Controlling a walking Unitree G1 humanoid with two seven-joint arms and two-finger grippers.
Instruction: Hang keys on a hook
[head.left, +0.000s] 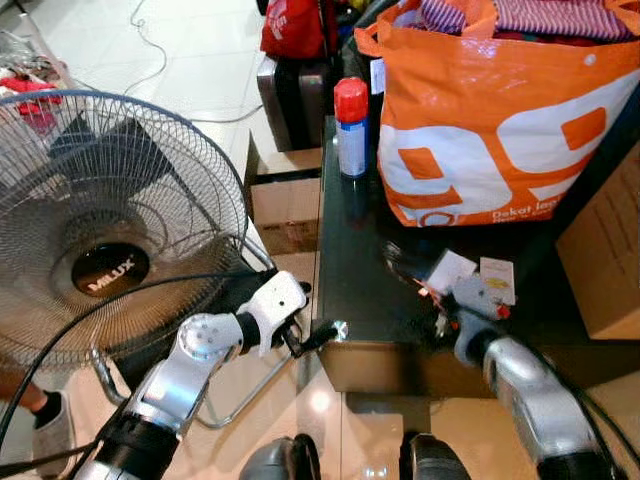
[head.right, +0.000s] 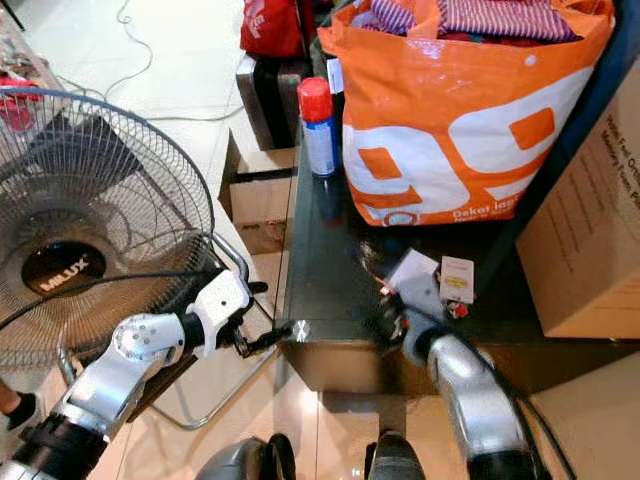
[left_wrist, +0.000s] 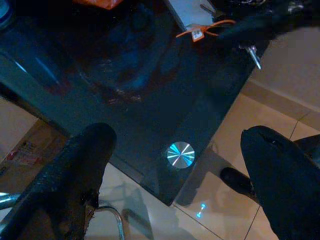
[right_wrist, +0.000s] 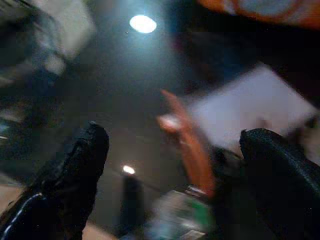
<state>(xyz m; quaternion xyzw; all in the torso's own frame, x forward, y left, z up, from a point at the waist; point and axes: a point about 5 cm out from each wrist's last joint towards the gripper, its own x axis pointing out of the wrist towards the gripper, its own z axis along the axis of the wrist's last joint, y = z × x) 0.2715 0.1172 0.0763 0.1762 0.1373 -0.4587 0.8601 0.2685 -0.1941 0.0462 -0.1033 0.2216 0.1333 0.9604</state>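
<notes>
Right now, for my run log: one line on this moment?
phase: reach | right gripper: open, over keys on glass table | left gripper: open at table corner

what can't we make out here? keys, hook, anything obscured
- Keys: a key and orange tag show in the left wrist view; the rest is hidden by the right gripper.
- Right wrist view: motion-blurred, orange strap only vaguely legible.
- Hook: none identifiable.
- Orange bag: cut off by the top edge.

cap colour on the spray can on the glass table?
Red cap on the spray can; the body is white and blue. It shows best in the left eye view.
</notes>
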